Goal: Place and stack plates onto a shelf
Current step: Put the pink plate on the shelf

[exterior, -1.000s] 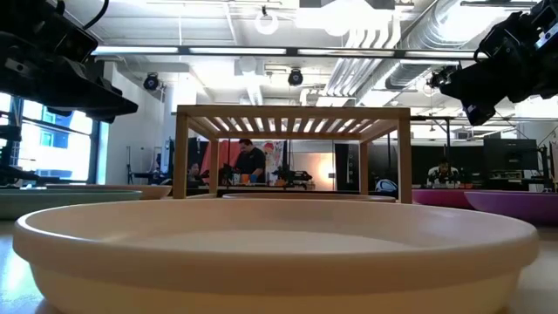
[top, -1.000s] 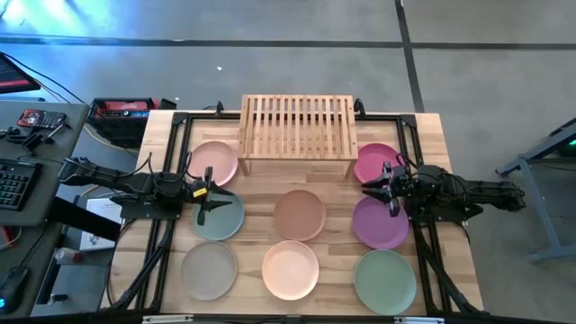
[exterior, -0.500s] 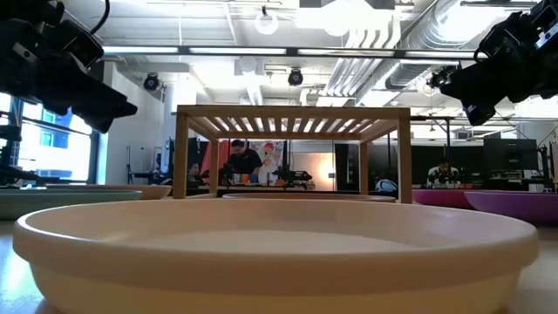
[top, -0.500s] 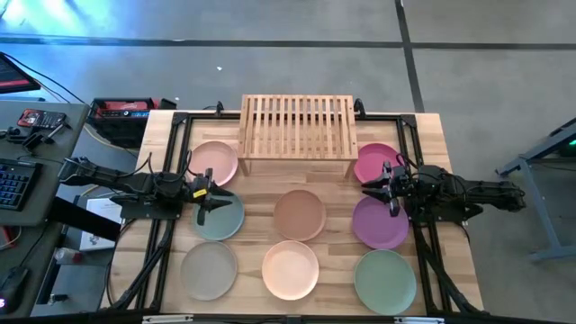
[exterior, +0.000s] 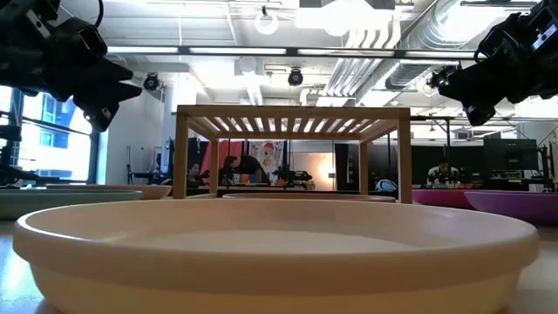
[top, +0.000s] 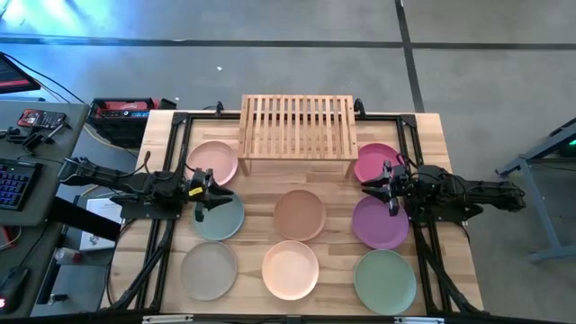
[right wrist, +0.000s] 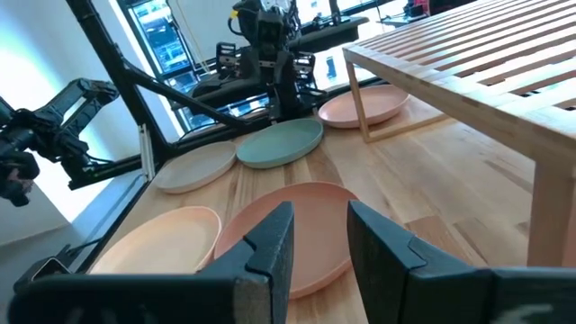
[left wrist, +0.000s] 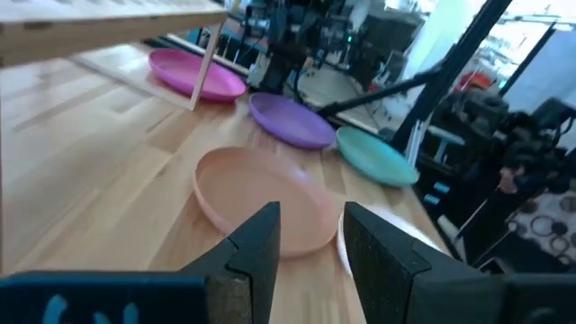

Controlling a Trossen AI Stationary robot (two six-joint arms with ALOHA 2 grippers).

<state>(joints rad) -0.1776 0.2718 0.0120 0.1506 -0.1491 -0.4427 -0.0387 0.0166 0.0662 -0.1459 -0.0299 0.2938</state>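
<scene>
Since a moment ago my left gripper has swung toward the pink plate, fingers slightly apart, empty; right gripper idles likewise. Shelf is bare; a shallow rim pinch risks slipping

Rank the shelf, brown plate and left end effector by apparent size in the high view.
1. The shelf, clearly largest.
2. The brown plate.
3. The left end effector, smallest, above the teal-blue plate.
</scene>
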